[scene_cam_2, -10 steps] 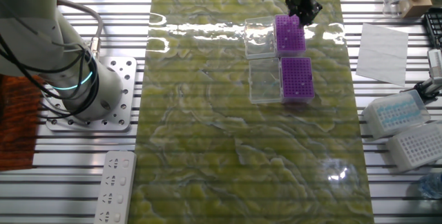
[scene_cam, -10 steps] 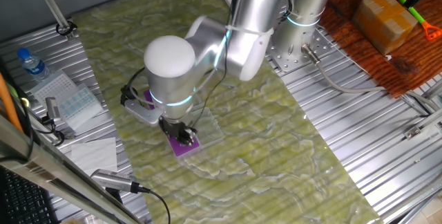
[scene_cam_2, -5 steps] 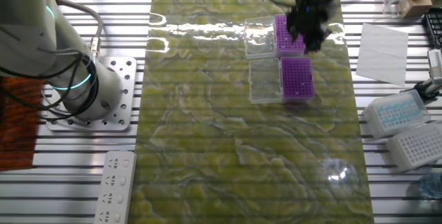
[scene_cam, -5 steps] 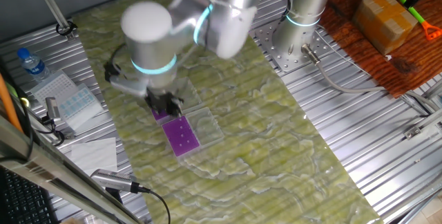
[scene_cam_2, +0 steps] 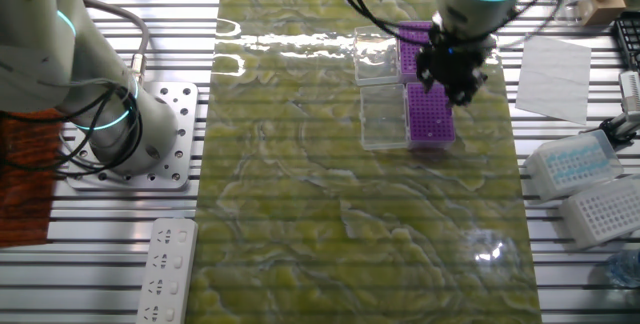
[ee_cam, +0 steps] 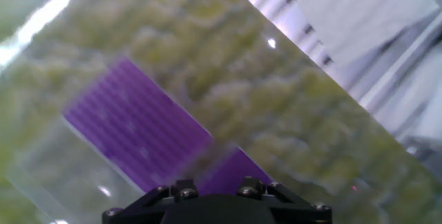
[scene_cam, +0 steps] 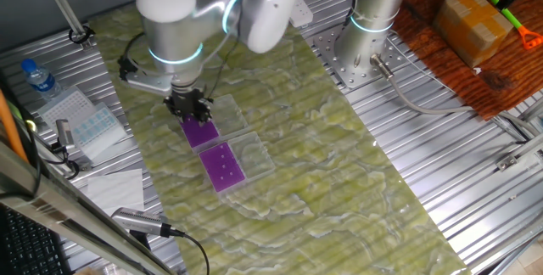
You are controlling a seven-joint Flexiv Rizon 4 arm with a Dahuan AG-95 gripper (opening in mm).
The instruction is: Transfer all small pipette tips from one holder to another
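1. The gripper (scene_cam: pixel 194 109) hangs point-down over the two purple racks on the green marbled mat (scene_cam: pixel 314 165). Its fingers form a dark cluster in both fixed views, and their spacing cannot be made out there.
2. The hand view is motion-blurred and shows the tool's two black fingertips at the bottom edge, with a gap between them. The tool is partly open; whether it carries a tip cannot be determined.
3. In one fixed view the gripper sits at the far end of the farther purple rack (scene_cam: pixel 198 131), close above its top. Contact with the rack cannot be confirmed.
4. In the other fixed view the gripper (scene_cam_2: pixel 449 72) lies over the junction of the two racks, covering part of the upper rack (scene_cam_2: pixel 414 38) and the top edge of the lower rack (scene_cam_2: pixel 431 114).
5. The small pipette tips (scene_cam: pixel 223 167) show as a few pale dots on the top of the nearer purple rack (scene_cam: pixel 222 166). This rack lies just beside the one under the gripper, end to end with it.
6. The dotted rack is clear of the gripper, on the side toward the camera in that fixed view.
7. Each rack has a clear plastic lid (scene_cam_2: pixel 383 122) lying open beside it on the mat.
8. In the hand view a purple rack top (ee_cam: pixel 138 131) fills the lower left, below and ahead of the tool; individual tips cannot be resolved there.
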